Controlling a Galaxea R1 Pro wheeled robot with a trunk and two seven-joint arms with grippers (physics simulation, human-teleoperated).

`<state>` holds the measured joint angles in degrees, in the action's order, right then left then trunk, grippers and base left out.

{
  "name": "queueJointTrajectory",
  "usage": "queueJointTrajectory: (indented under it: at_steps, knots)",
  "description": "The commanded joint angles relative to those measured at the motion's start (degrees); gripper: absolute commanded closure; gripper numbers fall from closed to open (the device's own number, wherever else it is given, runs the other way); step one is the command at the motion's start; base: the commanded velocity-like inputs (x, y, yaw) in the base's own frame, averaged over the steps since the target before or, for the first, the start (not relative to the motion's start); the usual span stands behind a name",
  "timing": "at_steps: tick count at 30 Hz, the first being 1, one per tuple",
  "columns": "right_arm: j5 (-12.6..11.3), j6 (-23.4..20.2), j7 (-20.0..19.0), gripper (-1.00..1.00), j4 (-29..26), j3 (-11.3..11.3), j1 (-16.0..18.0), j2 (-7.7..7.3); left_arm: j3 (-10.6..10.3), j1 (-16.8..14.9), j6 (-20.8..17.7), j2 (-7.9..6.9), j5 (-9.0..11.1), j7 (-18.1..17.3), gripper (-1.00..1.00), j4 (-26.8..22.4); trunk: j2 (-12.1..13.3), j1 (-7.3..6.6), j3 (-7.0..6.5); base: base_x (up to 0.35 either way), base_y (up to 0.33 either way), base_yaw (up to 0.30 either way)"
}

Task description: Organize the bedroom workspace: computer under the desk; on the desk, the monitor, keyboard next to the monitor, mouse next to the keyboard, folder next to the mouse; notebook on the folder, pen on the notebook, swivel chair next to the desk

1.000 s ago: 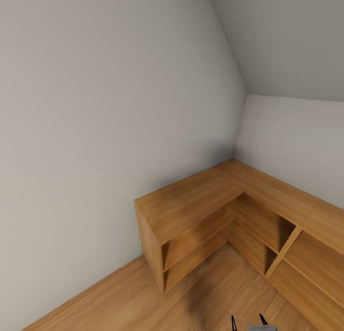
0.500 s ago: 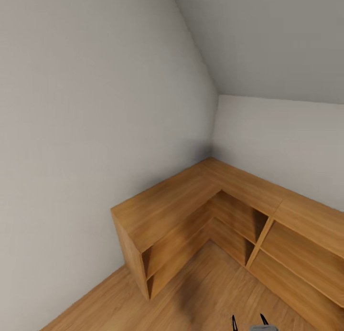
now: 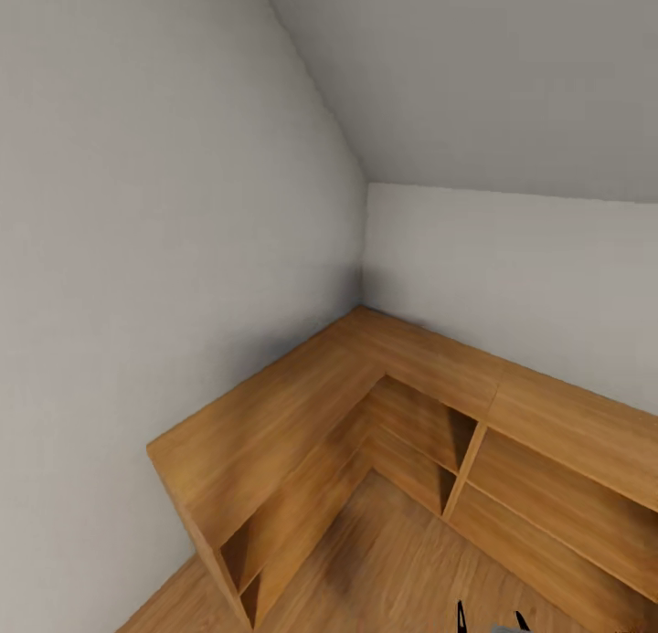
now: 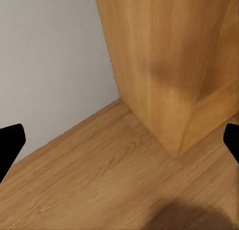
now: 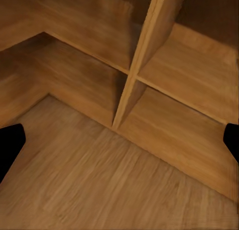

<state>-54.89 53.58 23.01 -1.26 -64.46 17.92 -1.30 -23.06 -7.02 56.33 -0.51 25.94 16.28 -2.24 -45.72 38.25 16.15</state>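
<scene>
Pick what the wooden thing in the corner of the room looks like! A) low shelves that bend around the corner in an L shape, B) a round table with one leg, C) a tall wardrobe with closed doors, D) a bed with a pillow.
A: the head view shows low wooden shelves with open cubbies running along both grey walls and meeting in the corner, above the wooden floor.

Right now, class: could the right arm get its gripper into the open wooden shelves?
Probably yes. The right gripper is open, facing the shelves over bare floor, with nothing between them, though whether the arm stretches that far is uncertain.
</scene>
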Motion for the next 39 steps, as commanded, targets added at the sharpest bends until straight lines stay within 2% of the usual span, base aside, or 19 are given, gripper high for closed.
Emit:
queueJointTrajectory:
  at_steps: [1,26,34,39]
  knots:
    - [-0.2,0.0,0.5,-1.00,-0.1,-0.4,0.0,-0.06,-0.5,0.0,0.1,-0.02,0.2,0.3,-1.00,0.0,0.0,0.04,0.07,0.275,0.000,-0.300]
    - [-0.2,0.3,0.6,-1.00,0.2,-0.5,0.0,-0.11,-0.5,0.0,0.1,0.07,0.2,0.3,-1.00,0.0,0.0,0.04,-0.21,0.038,0.000,-0.295]
    - [-0.2,0.3,0.6,-1.00,0.3,-0.5,0.0,-0.11,-0.5,0.0,0.1,0.04,0.2,0.2,-1.00,0.0,0.0,0.04,-0.41,0.257,0.000,-0.283]
    - [-0.2,0.3,0.6,-1.00,0.3,-0.5,0.0,-0.11,-0.5,0.0,0.0,0.06,0.2,-0.1,-1.00,0.0,0.0,0.04,-0.54,0.064,0.000,-0.283]
